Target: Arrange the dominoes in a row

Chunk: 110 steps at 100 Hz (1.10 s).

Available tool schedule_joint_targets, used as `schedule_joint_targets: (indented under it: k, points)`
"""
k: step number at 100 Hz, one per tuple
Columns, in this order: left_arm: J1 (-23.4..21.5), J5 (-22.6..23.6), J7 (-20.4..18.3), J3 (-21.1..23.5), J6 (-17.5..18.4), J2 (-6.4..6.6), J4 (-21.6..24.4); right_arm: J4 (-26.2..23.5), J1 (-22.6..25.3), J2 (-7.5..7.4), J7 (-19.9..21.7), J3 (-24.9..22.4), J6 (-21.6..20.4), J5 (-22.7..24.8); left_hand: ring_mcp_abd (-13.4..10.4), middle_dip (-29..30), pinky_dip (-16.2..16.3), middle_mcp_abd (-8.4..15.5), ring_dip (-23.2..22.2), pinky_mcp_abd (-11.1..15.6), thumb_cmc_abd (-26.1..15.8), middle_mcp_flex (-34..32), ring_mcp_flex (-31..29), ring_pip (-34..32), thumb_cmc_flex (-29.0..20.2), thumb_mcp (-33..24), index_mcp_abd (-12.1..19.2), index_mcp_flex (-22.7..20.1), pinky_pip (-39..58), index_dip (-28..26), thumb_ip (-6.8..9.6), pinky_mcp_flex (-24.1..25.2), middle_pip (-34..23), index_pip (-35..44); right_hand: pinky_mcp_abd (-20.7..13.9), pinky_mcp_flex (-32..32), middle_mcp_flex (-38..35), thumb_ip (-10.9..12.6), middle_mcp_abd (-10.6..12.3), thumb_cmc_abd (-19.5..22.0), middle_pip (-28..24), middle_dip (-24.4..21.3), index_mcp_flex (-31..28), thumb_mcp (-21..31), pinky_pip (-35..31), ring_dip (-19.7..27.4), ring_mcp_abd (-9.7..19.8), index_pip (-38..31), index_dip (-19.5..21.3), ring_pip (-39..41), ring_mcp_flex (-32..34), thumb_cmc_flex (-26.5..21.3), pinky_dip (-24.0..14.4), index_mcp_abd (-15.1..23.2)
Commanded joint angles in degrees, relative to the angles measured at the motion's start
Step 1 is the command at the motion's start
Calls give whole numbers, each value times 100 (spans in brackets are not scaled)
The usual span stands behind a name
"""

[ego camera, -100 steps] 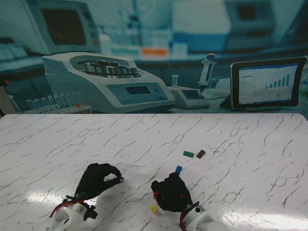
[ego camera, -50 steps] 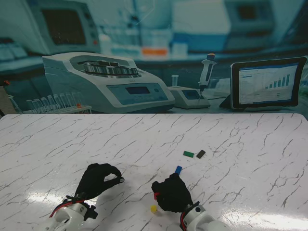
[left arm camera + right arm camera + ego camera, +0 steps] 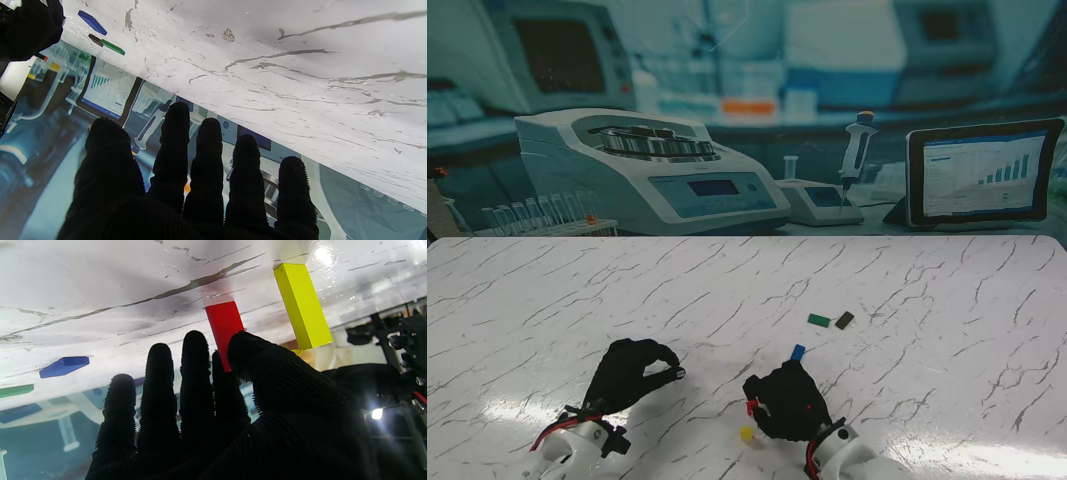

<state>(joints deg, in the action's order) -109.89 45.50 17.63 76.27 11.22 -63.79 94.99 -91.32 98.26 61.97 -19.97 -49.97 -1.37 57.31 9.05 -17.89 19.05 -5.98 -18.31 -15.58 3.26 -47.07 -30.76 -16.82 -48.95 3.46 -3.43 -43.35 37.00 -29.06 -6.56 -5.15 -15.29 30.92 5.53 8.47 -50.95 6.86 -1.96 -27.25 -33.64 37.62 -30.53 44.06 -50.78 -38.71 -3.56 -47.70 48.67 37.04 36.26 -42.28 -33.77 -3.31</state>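
A red domino (image 3: pixel 223 325) stands on end on the marble table, and my right hand (image 3: pixel 787 402) is shut on it, thumb and forefinger pinching its upper end. In the stand view only a red sliver (image 3: pixel 750 407) shows at the hand's left edge. A yellow domino (image 3: pixel 302 305) stands upright close beside the red one, seen also as a yellow domino (image 3: pixel 746 434) nearer to me. A blue domino (image 3: pixel 798 352) lies just beyond the right hand's fingertips. Farther off lie a green domino (image 3: pixel 819 320) and a dark domino (image 3: pixel 845 320). My left hand (image 3: pixel 632 375) is open and holds nothing.
The marble table (image 3: pixel 947 300) ends at a lab-scene backdrop. In the left wrist view, the blue domino (image 3: pixel 92 22), green domino (image 3: pixel 112 47) and dark domino (image 3: pixel 95 40) lie beyond the right hand (image 3: pixel 26 30).
The right hand and wrist have crept slightly to the right. The left hand and the dominoes have not moved.
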Motion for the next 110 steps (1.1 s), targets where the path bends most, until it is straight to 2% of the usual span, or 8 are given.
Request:
schedule_joint_targets:
  k: [1,22,29,42,54,62,92,110]
  points:
    - [-24,-29,-50,-15,107,-31,-12,-75,71,2,48,-20,-70,-2,-159,-91,19,167,-28,-83,4,-109,-45,-10,-27,-3,215,-97,-10,-43,109,22,-36,40,720,-107,187,-30,-60,47,132,-81,274,-71,108,83,-108,159,-137,-89,-153,129,43,-161]
    - [-22,-37,-63,-14,103,-30,-15,-173,150,-23,200,-166,-154,12,-154,-92,17,166,-27,-75,4,-104,-41,-7,-24,-3,214,-95,-14,-42,110,22,-38,40,779,-141,368,126,-183,188,458,-214,199,-227,272,103,-188,685,-109,-246,-308,219,-20,-214]
    - [-20,-33,-62,-16,101,-30,-17,-204,178,-31,243,-212,-174,24,-151,-92,17,162,-29,-74,2,-100,-41,-9,-20,-2,213,-97,-14,-43,109,23,-37,42,803,-140,460,210,-224,245,575,-429,132,-312,358,121,-234,983,9,-308,-376,233,-69,-222]
    - [-18,-33,-63,-16,98,-29,-20,-282,248,-54,388,-336,-278,30,-147,-92,16,167,-29,-72,-5,-98,-42,-10,-21,-7,209,-95,-15,-42,112,23,-39,40,842,-150,531,242,-268,366,719,-582,80,-410,424,147,-249,1276,-82,-370,-428,301,-77,-206]
    - [-19,-36,-70,-16,90,-29,-19,-400,356,-86,576,-511,-437,47,-150,-92,17,161,-29,-74,-3,-97,-45,-9,-21,-6,212,-93,-14,-42,112,22,-40,40,902,-174,749,368,-414,589,1067,-745,-51,-721,605,220,-330,1936,-27,-545,-596,412,-107,-221]
    - [-20,-40,-73,-16,87,-29,-17,-512,458,-112,739,-673,-555,75,-145,-93,17,169,-28,-72,8,-98,-40,-7,-23,-5,214,-97,-15,-43,111,23,-41,42,934,-189,871,542,-497,777,1273,-766,-129,-1053,724,268,-369,2499,263,-645,-719,427,-166,-303]
    - [-14,-12,-48,-20,99,-28,-27,-768,780,-140,836,-1282,-618,355,-157,-94,16,181,-29,-81,65,-98,-40,-7,2,-1,235,-79,-16,-46,114,25,-45,47,950,-156,1126,215,-527,674,1780,-987,63,-1277,895,606,-313,3125,-178,-1084,-925,411,-164,-530]
    - [6,-11,-61,-24,109,-25,-43,-762,748,-134,883,-1478,-495,420,-160,-94,16,190,-29,-82,73,-100,-39,-7,3,-8,247,-79,-17,-49,116,30,-46,59,905,-133,1279,135,-369,676,2049,-1193,109,-1316,947,725,-244,3213,-376,-1166,-1006,340,-173,-506]
